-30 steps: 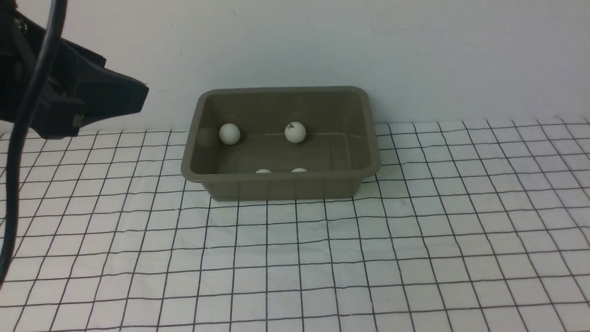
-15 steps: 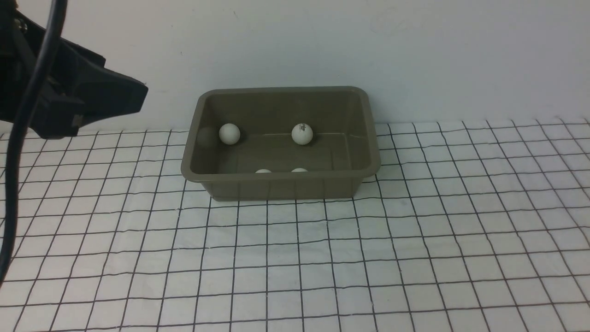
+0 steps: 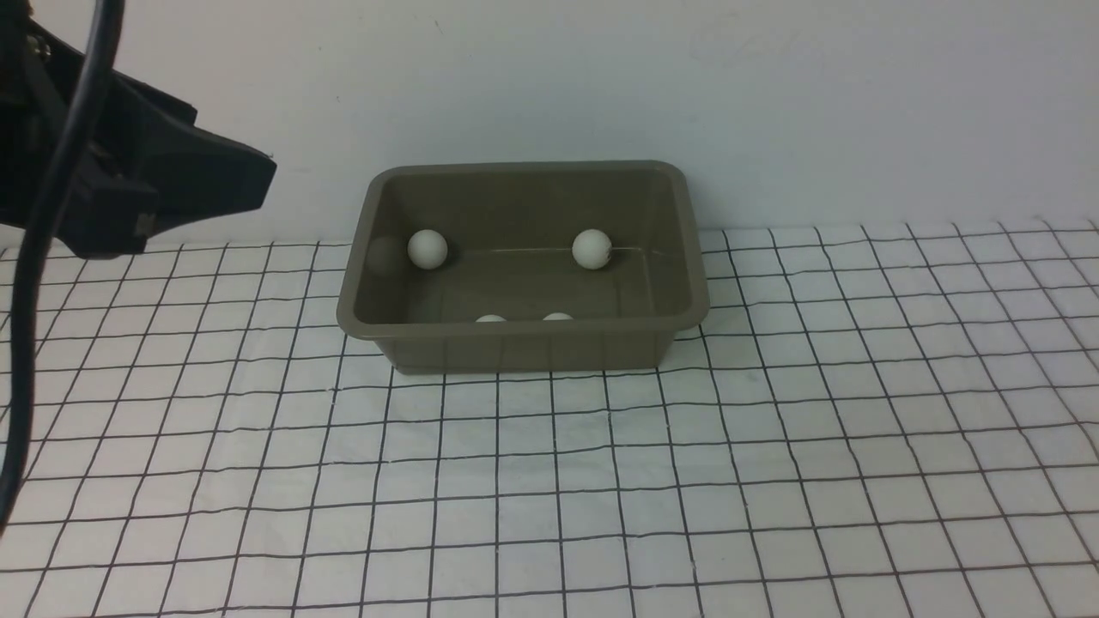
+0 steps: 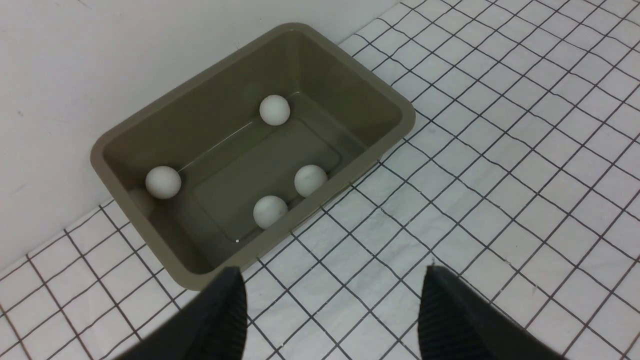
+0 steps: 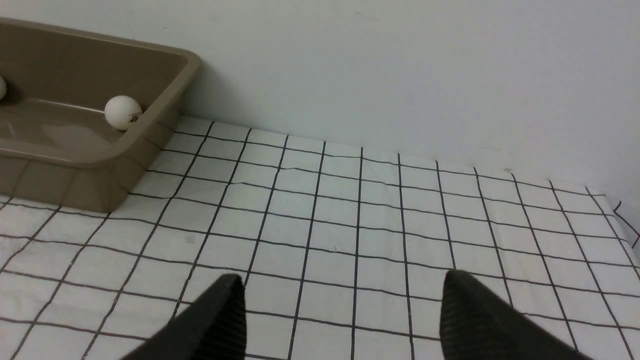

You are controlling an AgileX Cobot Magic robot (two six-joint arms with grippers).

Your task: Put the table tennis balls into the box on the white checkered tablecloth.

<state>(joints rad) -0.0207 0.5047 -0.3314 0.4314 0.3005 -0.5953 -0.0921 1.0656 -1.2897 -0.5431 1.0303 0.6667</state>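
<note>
Four table tennis balls (image 4: 274,110) in the box (image 3: 524,348) (two at far wall, two at near wall), box on the white checkered tablecloth (image 3: 601,481). Jaws apart and empty: left gripper (image 4: 333,272), right gripper (image 5: 342,276).

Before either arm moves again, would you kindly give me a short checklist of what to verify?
1. All four table tennis balls inside the box: ok.
2. No stray ball visible on the white checkered tablecloth: ok.
3. The left tool empty, jaws apart: ok.
4. The right tool empty, jaws apart: ok.
5. Balls fully at rest: cannot tell.
</note>
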